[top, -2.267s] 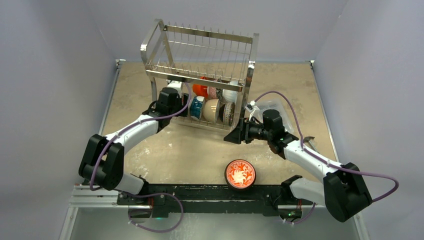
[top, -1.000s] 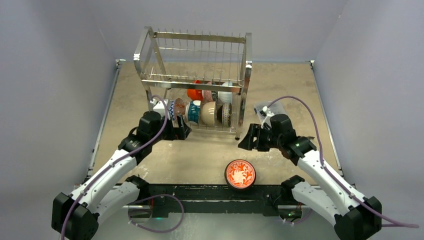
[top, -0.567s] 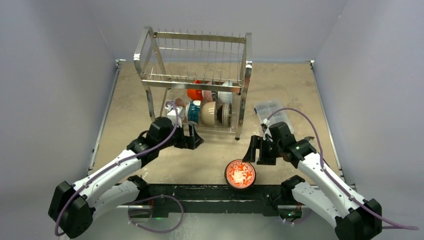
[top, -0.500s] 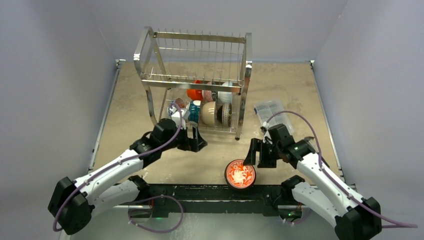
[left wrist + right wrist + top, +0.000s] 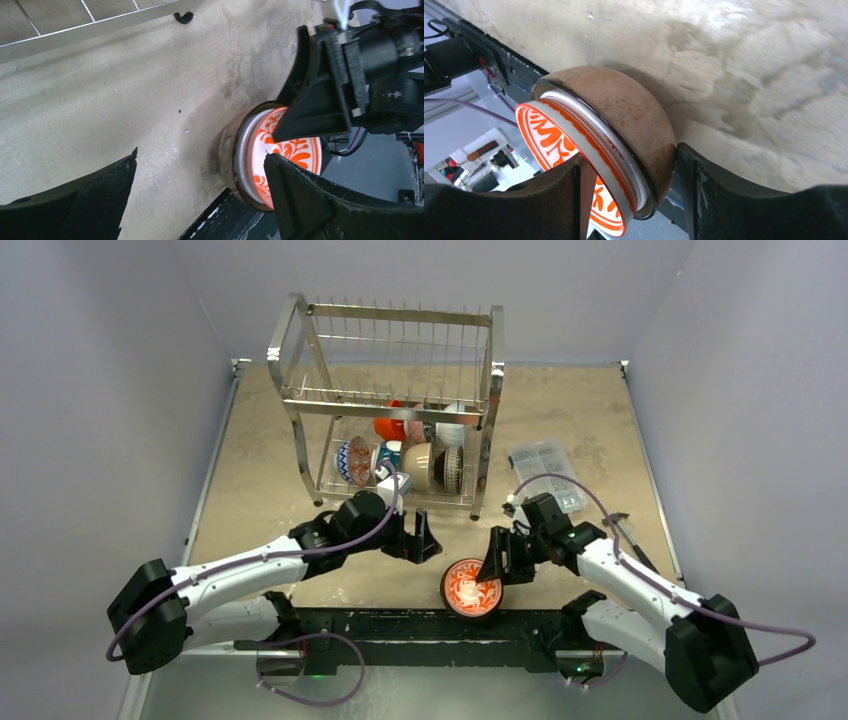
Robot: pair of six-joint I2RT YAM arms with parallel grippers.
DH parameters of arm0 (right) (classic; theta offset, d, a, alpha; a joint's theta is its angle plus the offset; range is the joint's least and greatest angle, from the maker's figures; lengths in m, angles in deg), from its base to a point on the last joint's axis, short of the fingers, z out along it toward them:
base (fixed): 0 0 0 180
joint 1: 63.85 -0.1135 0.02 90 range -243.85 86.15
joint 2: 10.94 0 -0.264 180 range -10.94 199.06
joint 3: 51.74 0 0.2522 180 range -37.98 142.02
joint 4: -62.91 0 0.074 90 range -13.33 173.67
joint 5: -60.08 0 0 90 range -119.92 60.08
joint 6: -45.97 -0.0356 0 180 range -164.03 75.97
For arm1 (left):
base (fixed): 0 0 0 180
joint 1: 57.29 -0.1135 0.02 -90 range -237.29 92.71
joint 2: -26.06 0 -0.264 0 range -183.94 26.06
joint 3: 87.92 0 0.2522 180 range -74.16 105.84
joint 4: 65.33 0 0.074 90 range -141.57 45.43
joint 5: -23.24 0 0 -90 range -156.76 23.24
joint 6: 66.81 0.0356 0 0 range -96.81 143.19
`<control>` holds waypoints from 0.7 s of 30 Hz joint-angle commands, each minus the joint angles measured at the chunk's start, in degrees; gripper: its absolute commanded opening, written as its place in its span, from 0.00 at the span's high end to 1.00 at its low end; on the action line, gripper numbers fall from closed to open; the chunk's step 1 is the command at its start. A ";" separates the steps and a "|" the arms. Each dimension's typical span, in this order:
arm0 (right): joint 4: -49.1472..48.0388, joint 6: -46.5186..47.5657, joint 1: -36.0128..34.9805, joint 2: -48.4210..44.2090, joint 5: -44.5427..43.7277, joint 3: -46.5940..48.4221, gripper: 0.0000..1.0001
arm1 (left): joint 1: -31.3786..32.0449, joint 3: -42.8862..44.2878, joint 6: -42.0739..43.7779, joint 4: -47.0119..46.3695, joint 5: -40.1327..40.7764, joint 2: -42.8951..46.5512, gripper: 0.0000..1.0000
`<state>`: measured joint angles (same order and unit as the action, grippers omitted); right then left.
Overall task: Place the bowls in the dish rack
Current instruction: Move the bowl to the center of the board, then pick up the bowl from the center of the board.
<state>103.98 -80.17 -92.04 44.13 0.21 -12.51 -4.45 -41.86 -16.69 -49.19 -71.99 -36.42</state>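
The red-and-white floral bowl (image 5: 470, 588) sits upright at the table's near edge. My right gripper (image 5: 497, 565) is part open around its rim. In the right wrist view one finger lies inside the bowl (image 5: 624, 107) and the other presses its brown outer wall, with the right gripper (image 5: 631, 160) straddling the rim. My left gripper (image 5: 425, 540) hangs open just left of the bowl (image 5: 300, 150), touching nothing; the left gripper (image 5: 200, 165) has bare table between its fingers. The dish rack (image 5: 390, 390) stands at the back, with several bowls (image 5: 400, 462) upright in its lower tier.
A clear plastic compartment box (image 5: 545, 462) lies right of the rack. A dark tool (image 5: 625, 535) rests near the right edge. The black base rail (image 5: 400, 625) runs just below the floral bowl. The rack's lower rail (image 5: 90, 25) shows in the left wrist view.
My left arm swung away from the rack, toward the near edge and the floral bowl. My right gripper came down onto the bowl's rim and is still part open; the bowl stayed upright and shifted slightly left.
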 commanded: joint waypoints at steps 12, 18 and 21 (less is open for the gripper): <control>-19.47 -1.17 -9.26 18.59 -5.32 13.93 0.31 | 4.07 10.20 8.08 14.64 3.79 -2.65 0.06; -16.30 0.08 -9.26 15.83 -7.10 14.84 0.18 | 8.06 13.10 9.28 18.84 9.42 -8.72 0.15; -13.59 -0.05 -9.26 13.20 -7.56 13.97 0.16 | 10.23 14.08 9.21 17.97 9.55 -10.98 0.21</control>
<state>89.29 -81.79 -101.65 60.65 -4.03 0.00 3.55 -30.89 -9.08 -32.12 -65.06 -45.49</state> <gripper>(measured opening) 0.828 0.816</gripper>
